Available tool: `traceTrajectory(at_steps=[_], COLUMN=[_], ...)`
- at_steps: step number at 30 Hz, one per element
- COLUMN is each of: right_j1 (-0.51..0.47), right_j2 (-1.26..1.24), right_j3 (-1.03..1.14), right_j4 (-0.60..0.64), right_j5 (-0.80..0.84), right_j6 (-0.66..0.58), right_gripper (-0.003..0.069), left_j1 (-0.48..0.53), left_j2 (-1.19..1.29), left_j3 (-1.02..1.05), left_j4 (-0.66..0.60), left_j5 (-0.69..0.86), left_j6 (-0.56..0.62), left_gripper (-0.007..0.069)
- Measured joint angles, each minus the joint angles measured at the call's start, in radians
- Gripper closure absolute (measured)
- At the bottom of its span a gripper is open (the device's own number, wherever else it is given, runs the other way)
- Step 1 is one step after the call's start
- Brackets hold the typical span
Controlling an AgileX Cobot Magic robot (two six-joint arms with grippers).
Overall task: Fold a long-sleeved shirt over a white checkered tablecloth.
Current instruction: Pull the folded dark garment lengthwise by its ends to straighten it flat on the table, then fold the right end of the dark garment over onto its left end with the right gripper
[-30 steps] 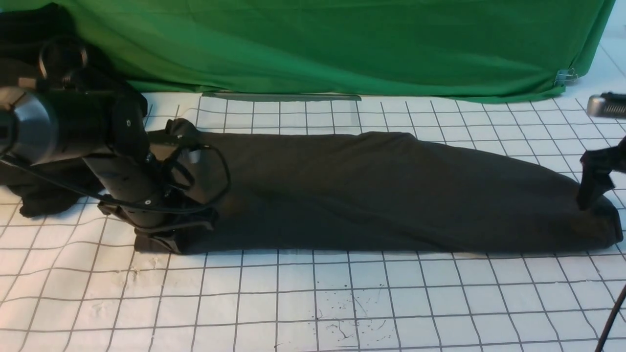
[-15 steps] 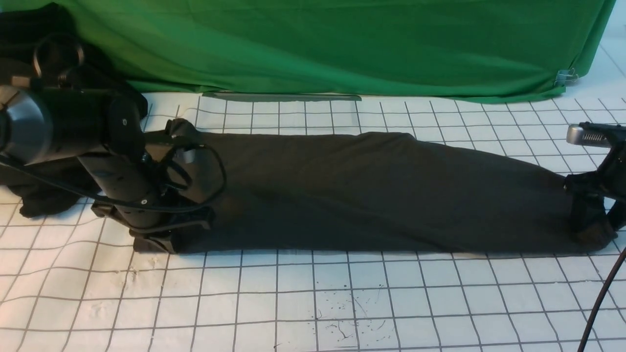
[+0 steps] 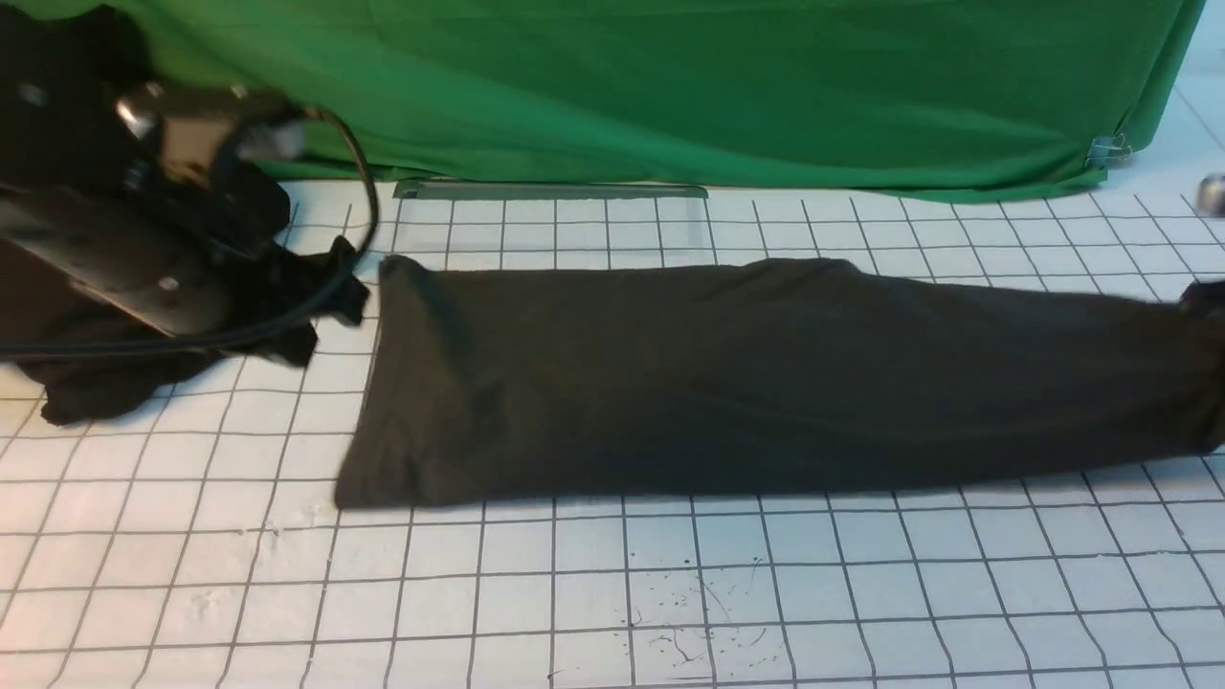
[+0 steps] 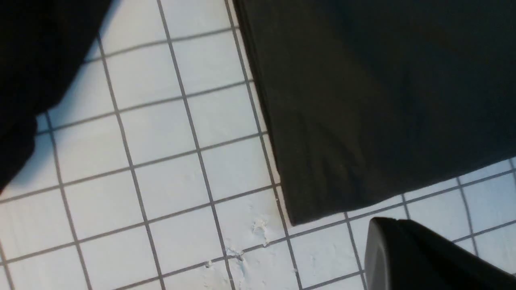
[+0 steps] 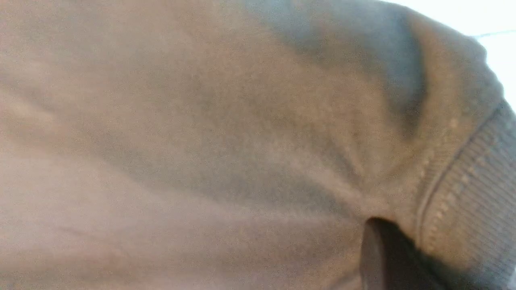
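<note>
Grippers number two, one on each arm. The left gripper point(image 4: 389, 219) has its fingertips pressed together, above the tablecloth point(image 3: 574, 593) and apart from the shirt point(image 3: 766, 383). The right gripper point(image 5: 375, 220) is pinching the shirt near a ribbed band point(image 5: 471, 205); creases run in the fabric toward the fingertips.

There is one shirt, dark and stretched lengthwise across the middle of the one tablecloth, from near the left arm point(image 3: 124, 230) to the right arm point(image 3: 1208, 306). Its right end is at the edge of the front view, its lower edge slanting up toward that side. One black garment point(image 3: 105, 383) lies on the left, apart from the shirt and partly behind the left arm. Beyond the shirt hangs one green cloth point(image 3: 670, 86).

Only the right wrist view shows the ribbing and its stitching up close. Only the front view gives both ends of the shirt, the green cloth and a black cable point(image 3: 359, 182) looping from the left arm. The left wrist view shows the shirt's near left corner flat, beside chipped white marks point(image 4: 260, 229) on the tablecloth.
</note>
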Motion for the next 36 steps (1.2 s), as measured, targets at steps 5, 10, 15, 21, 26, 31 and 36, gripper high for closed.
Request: traceTrajectory(at_steps=[5, 10, 15, 21, 26, 31, 36], right_j1=[0.033, 0.151, 0.383, 0.669, 0.855, 0.966, 1.016], right_j2=[-0.091, -0.182, -0.234, -0.216, -0.146, -0.027, 0.09], right_j3=[-0.096, -0.136, -0.177, -0.19, -0.191, -0.191, -0.191], right_j4=[-0.011, 0.009, 0.029, 0.033, 0.036, 0.073, 0.146], right_j5=[0.072, 0.083, 0.085, 0.025, -0.073, -0.188, -0.322], right_j6=[0.037, 0.081, 0.133, 0.2, 0.278, 0.335, 0.348], right_gripper=[0.0621, 0.0621, 0.0621, 0.0621, 0.0621, 0.0621, 0.0606], left_j1=[0.0, 0.0, 0.0, 0.0, 0.0, 0.0, 0.0], left_j2=[-0.102, -0.112, -0.112, -0.112, -0.112, -0.112, -0.112], left_j3=[0.0, 0.003, 0.008, 0.008, 0.008, 0.008, 0.008], left_j4=[0.0, -0.001, -0.003, -0.016, -0.036, -0.045, -0.047], left_j5=[0.001, 0.008, 0.012, 0.012, 0.012, 0.022, 0.027], left_j6=[0.0, 0.0, 0.0, 0.0, 0.0, 0.0, 0.0], left_gripper=[0.0629, 0.0629, 0.0629, 0.0629, 0.0629, 0.0629, 0.0629])
